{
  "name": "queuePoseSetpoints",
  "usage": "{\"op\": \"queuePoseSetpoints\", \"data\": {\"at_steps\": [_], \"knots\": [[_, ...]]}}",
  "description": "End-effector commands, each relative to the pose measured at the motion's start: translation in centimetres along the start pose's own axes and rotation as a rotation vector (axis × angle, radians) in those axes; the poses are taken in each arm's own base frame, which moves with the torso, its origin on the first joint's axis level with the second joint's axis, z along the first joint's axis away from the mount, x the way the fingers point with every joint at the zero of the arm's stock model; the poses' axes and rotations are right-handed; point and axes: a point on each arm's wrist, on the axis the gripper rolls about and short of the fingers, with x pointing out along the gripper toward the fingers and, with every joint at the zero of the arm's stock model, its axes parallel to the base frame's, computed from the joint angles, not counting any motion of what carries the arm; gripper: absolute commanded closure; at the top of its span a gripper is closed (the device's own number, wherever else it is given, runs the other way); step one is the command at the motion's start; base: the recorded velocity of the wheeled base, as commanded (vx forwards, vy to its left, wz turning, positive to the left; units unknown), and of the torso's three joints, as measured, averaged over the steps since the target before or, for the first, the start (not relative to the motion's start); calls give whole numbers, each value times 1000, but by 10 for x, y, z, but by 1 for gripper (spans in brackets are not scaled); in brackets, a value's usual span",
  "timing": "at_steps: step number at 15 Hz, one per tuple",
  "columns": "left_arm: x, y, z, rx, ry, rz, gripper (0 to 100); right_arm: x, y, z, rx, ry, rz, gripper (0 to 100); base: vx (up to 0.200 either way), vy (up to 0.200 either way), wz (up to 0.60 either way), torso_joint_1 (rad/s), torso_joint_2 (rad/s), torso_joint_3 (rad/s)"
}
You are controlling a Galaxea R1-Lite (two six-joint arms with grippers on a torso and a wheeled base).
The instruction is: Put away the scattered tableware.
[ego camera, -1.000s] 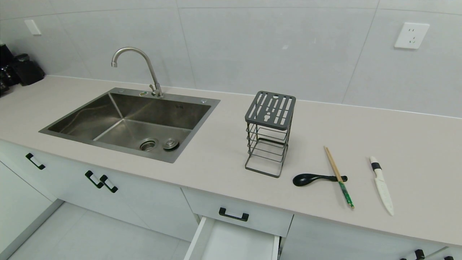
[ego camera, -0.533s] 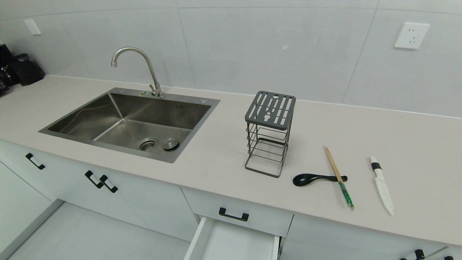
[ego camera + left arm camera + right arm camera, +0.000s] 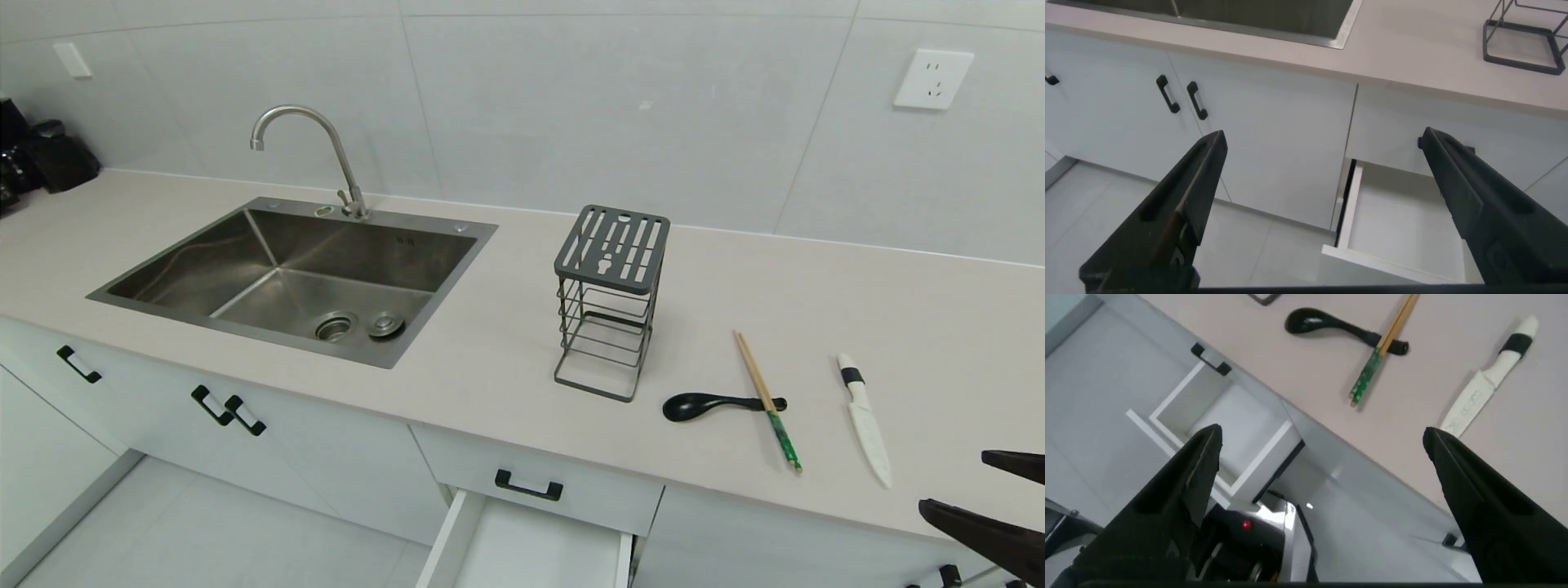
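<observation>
Drawer (image 3: 522, 547) under the counter (image 3: 490, 359) stands pulled out, nearest, white inside. Left gripper (image 3: 1321, 143) hangs in front of the cabinet doors, below the counter edge, fingers spread wide, holding nothing. Right gripper (image 3: 953, 480) sits at the near right counter edge, fingers spread too, nothing between them.

White knife (image 3: 864, 420) lies just left and far of it, flat on the counter. Chopsticks (image 3: 767, 400) lie left of the knife, apart from it, crossing the handle end of a black spoon (image 3: 710, 403) with its bowl pointing left. Dark wire rack (image 3: 611, 302) with a slotted top stands upright just left and far of the spoon.

Steel sink (image 3: 367, 261) is well left, faucet (image 3: 310, 147) behind it. Wall outlet (image 3: 933, 79) far right; dark appliances (image 3: 49, 159) far left.
</observation>
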Motion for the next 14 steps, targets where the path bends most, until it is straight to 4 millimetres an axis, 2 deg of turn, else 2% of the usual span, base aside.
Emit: {"op": "queuePoseSetpoints", "data": {"at_steps": [1, 5, 10, 14], "knots": [[0, 0, 0, 1, 1, 1, 0, 11, -3, -4, 11, 57, 6, 0, 0, 0, 0, 0, 0, 0], [0, 0, 0, 1, 1, 1, 0, 15, -3, -13, 19, 83, 11, 0, 0, 0, 0, 0, 0, 0], [0, 0, 0, -1, 1, 1, 0, 56, -15, -13, 2, 114, 23, 0, 0, 0, 0, 0, 0, 0], [0, 0, 0, -1, 1, 1, 0, 77, -11, -16, -22, 163, 71, 0, 0, 0, 0, 0, 0, 0]]}}
